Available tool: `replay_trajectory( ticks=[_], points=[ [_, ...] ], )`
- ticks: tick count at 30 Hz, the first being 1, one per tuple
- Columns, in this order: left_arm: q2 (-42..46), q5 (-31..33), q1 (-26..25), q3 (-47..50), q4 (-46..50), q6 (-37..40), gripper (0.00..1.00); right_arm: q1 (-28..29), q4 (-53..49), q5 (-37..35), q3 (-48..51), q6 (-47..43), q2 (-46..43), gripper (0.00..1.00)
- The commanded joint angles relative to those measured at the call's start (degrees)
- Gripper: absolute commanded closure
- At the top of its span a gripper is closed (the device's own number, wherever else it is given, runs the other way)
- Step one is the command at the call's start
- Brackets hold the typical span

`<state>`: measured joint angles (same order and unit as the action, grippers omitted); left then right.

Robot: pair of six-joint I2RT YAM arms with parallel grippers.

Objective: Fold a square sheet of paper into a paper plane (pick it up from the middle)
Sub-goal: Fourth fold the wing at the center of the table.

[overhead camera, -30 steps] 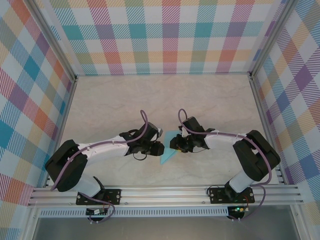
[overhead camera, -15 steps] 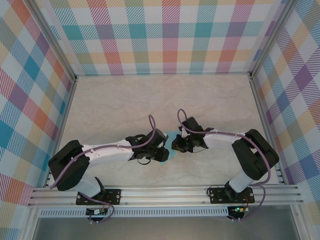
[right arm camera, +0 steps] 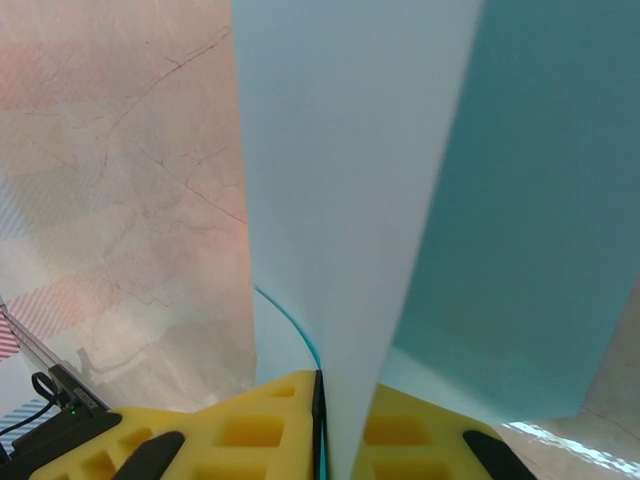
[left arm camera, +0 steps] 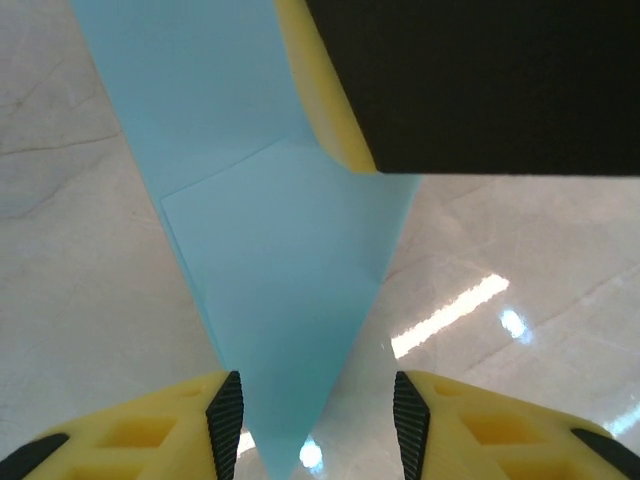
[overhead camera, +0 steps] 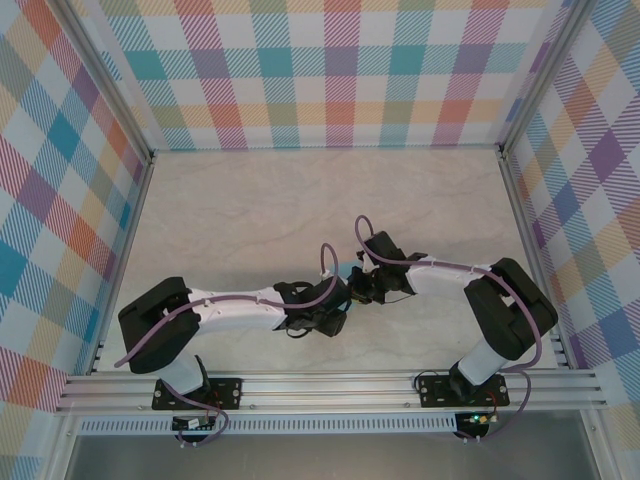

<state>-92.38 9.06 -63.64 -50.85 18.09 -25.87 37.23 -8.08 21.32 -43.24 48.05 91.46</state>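
**A:** What is the left gripper doing?

**B:** It stands partly open and holds nothing. The pointed tip of the blue paper reaches into the gap between its pads, and neither pad seems to press on it.

**A:** And the paper itself?

**B:** It is folded into a long, narrow wedge. It seems to hang just above the table, near the middle, between the two arms. Its long axis runs straight away from the left gripper, with the tip nearest and the wide end farthest.

**A:** The right gripper?

**B:** It is clamped tight on the paper's side edge, with the sheet pinched flat between its fingers. From the left wrist, one of those fingers shows over the paper's upper part.

**A:** So what does the coming move turn on?

**B:** I'd say that line-up. The tip already lies in line with the left jaws, so the left arm is the one placed to act on it. It could close there or run along the axis to sharpen the crease. Thin paper could buckle if it pushes off-axis.
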Motion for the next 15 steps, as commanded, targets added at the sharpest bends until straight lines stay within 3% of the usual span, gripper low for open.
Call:
replay_trajectory(
  ticks=[1, 15],
  points=[
    [-1.09, 3.97, -1.72, -1.73, 0.99, 1.61, 0.53, 0.43, -1.19, 1.46, -1.80, 1.35, -1.00, 0.88],
    [-0.23, 4.38, -4.11, -0.35, -0.87, 2.79, 0.52, 0.42, -2.57, 2.01, -3.35, 2.20, -0.80, 0.87]
  ],
)
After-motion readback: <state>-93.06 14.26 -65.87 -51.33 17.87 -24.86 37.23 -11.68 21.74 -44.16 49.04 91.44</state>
